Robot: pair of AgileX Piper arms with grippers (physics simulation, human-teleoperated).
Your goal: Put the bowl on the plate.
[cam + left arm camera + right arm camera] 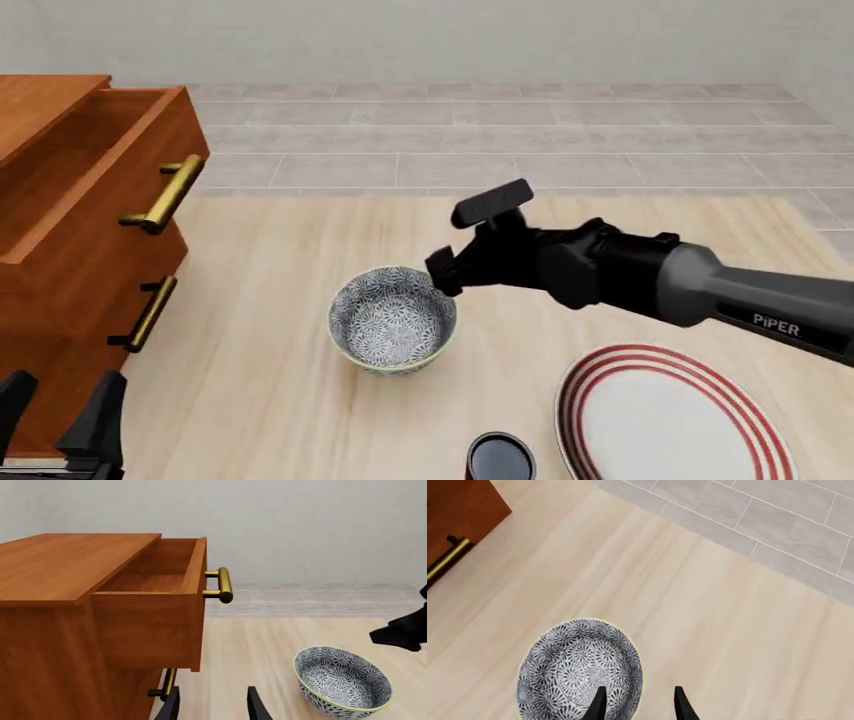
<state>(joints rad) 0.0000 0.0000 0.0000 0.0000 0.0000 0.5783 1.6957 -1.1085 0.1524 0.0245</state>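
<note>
The grey-and-white floral bowl (391,322) stands upright on the wooden table, left of centre. My right gripper (447,272) hangs over the bowl's far right rim, open. In the right wrist view one finger is above the inside of the bowl (575,670) and the other outside its rim, so the right gripper (639,705) straddles the rim. The white plate (667,420) with red rings lies at the near right, with nothing on it. My left gripper (56,415) is open at the near left beside the cabinet, far from the bowl (341,680).
A wooden cabinet (67,230) with brass handles stands at the left, its top drawer (157,580) pulled open. A small dark glossy cup (501,460) sits at the front edge between bowl and plate. Tiled floor lies beyond the table's far edge.
</note>
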